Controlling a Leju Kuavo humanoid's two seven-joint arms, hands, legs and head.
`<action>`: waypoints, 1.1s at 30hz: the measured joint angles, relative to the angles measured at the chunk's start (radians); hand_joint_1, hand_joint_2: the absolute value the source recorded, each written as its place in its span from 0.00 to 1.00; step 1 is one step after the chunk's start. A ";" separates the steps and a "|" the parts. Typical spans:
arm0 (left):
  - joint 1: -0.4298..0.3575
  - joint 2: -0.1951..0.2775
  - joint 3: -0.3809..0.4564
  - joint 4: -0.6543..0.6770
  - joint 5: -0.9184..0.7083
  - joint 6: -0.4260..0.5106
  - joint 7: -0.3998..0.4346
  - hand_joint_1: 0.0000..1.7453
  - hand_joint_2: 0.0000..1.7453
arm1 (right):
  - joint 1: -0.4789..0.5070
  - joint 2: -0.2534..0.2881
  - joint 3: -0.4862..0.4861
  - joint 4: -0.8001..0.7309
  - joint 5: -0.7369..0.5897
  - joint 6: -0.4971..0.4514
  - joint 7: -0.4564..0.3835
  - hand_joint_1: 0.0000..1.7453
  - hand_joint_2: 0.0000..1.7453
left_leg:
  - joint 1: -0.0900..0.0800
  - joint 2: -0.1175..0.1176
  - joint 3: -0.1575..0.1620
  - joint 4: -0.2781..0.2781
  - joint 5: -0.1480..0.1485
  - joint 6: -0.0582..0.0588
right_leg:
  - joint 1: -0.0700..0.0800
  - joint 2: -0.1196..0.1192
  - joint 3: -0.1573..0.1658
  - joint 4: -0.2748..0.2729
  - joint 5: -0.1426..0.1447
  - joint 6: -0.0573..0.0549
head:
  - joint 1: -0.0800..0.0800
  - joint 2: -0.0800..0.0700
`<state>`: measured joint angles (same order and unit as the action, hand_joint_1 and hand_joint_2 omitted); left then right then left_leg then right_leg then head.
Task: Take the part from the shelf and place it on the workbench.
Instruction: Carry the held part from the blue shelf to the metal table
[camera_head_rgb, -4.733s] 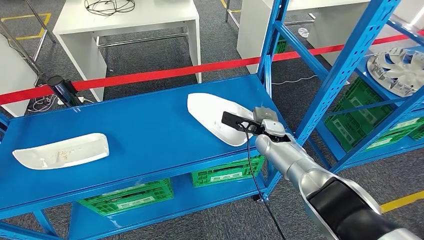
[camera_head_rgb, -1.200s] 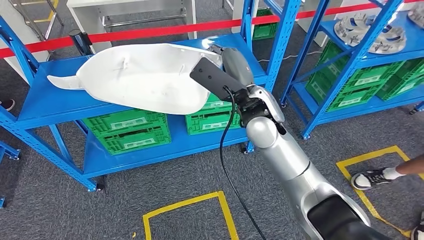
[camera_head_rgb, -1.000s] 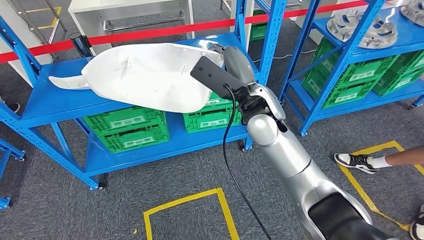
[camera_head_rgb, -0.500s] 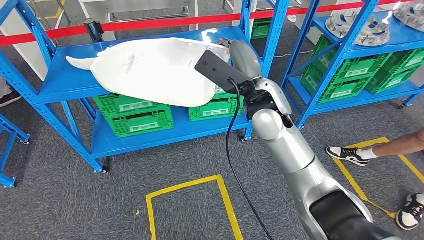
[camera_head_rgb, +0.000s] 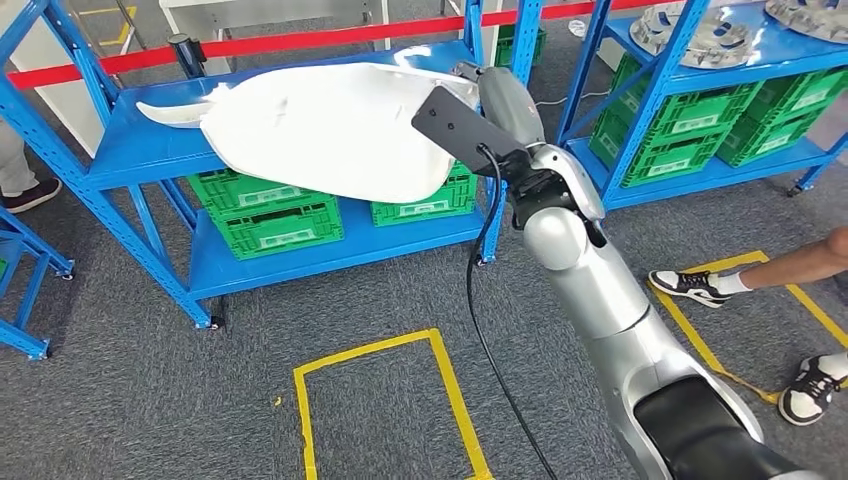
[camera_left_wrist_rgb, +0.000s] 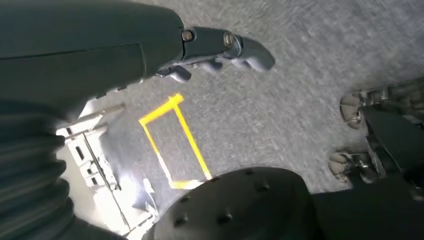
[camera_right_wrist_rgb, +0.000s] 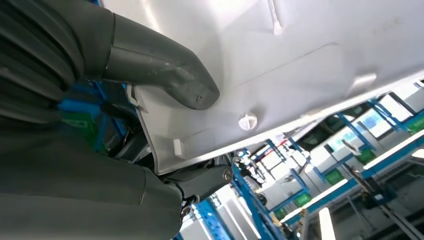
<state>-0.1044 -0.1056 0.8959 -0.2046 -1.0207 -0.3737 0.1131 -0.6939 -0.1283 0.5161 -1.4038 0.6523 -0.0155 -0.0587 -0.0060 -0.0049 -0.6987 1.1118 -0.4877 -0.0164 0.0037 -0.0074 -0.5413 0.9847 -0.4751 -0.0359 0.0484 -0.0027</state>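
A large white curved part (camera_head_rgb: 320, 130) is lifted clear of the blue shelf (camera_head_rgb: 130, 150), and my right hand (camera_head_rgb: 500, 100) grips it at its right end. In the right wrist view the grey thumb (camera_right_wrist_rgb: 165, 75) presses on the part's inner face (camera_right_wrist_rgb: 300, 50) while the darker fingers clamp its rim from the other side. A second white part (camera_head_rgb: 165, 112) lies on the shelf top behind it, partly hidden. My left hand (camera_left_wrist_rgb: 220, 47) hangs over the grey carpet, fingers loosely apart and holding nothing.
Green crates (camera_head_rgb: 270, 220) sit on the lower shelf. A second blue rack (camera_head_rgb: 700, 90) at the right carries metal wheels and more crates. Yellow floor tape (camera_head_rgb: 380, 350) marks a square. A person's feet (camera_head_rgb: 690, 285) stand at the right, another person's leg (camera_head_rgb: 20, 180) at the left. Red barrier tape (camera_head_rgb: 300, 42) runs behind.
My right hand has taken the white part off the shelf top and lifted it. Since then the camera has drawn back and turned; the part stays gripped in the same way.
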 joint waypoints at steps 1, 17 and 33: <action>0.002 -0.001 0.000 0.000 -0.001 0.000 0.002 0.00 1.00 | 0.009 -0.006 -0.001 0.000 -0.003 -0.007 0.003 1.00 1.00 | 0.002 0.001 -0.012 0.064 -0.052 -0.005 | -0.002 0.000 -0.016 0.000 0.014 0.000 | -0.002 0.000; -0.017 0.001 -0.001 0.000 -0.028 0.000 0.012 0.00 1.00 | 0.083 -0.067 -0.015 -0.027 0.009 -0.046 0.014 1.00 1.00 | 0.003 0.006 0.143 -0.098 0.000 0.050 | -0.015 0.000 -0.222 0.256 -0.073 0.072 | -0.003 0.000; -0.015 0.003 0.026 0.003 0.016 0.000 0.023 0.00 1.00 | 0.053 -0.120 -0.022 -0.067 -0.023 -0.022 0.027 1.00 1.00 | 0.005 0.003 -0.018 0.152 -0.095 -0.013 | -0.011 -0.004 -0.046 0.009 0.022 0.004 | -0.005 0.000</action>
<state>-0.1195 -0.1023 0.9223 -0.2020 -1.0042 -0.3737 0.1357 -0.6411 -0.2479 0.4940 -1.4713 0.6290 -0.0372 -0.0315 -0.0008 -0.0017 -0.7168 1.2642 -0.5829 -0.0295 -0.0069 -0.0113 -0.5875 0.9942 -0.4530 -0.0315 0.0435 -0.0027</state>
